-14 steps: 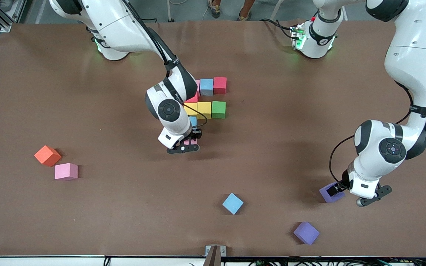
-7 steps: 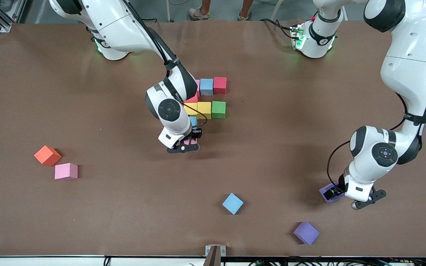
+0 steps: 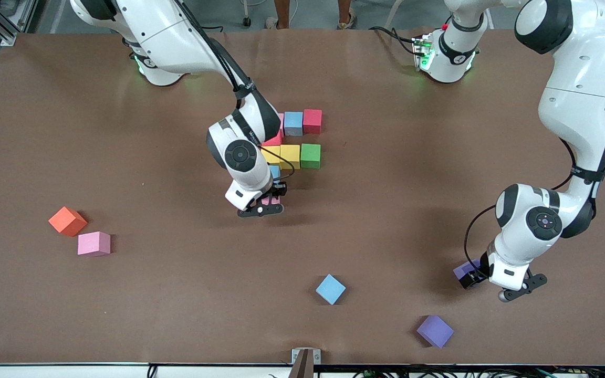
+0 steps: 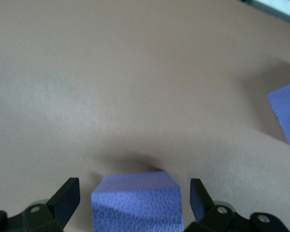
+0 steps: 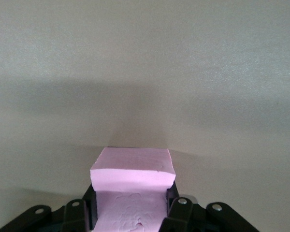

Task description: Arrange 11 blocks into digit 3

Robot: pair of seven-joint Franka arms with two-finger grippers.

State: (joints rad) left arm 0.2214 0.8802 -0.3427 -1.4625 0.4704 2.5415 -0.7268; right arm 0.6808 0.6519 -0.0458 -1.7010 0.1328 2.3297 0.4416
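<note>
No writing or brand mark can be read on any cube or on the brown table [image 3: 124, 131]. Toward the right arm's end, an orange cube [image 3: 67, 221] sits turned corner-on, with a loose pink cube [image 3: 94, 243] just beside it, square to the table edge and with open room around both. The right gripper [image 3: 267, 205] is clamped on another pink cube [image 5: 133, 180], low at the near end of the partly built digit 3 [image 3: 294, 139], whose long axis runs toward the front camera; whether that cube touches the table is hard to say. The figure's visible cubes, among them a light blue [image 3: 293, 123], a red [image 3: 312, 121], a yellow [image 3: 290, 156] and a green [image 3: 310, 155], sit squarely side by side. Nearer the camera a second light blue cube [image 3: 330, 289] lies diamond-wise, alone. A purple cube [image 3: 435, 331] lies close to the near table edge, also rotated. The left gripper [image 4: 134, 203] stands wide apart astride the other purple cube [image 4: 137, 202], fingers [image 4: 67, 199] clear of its sides.
</note>
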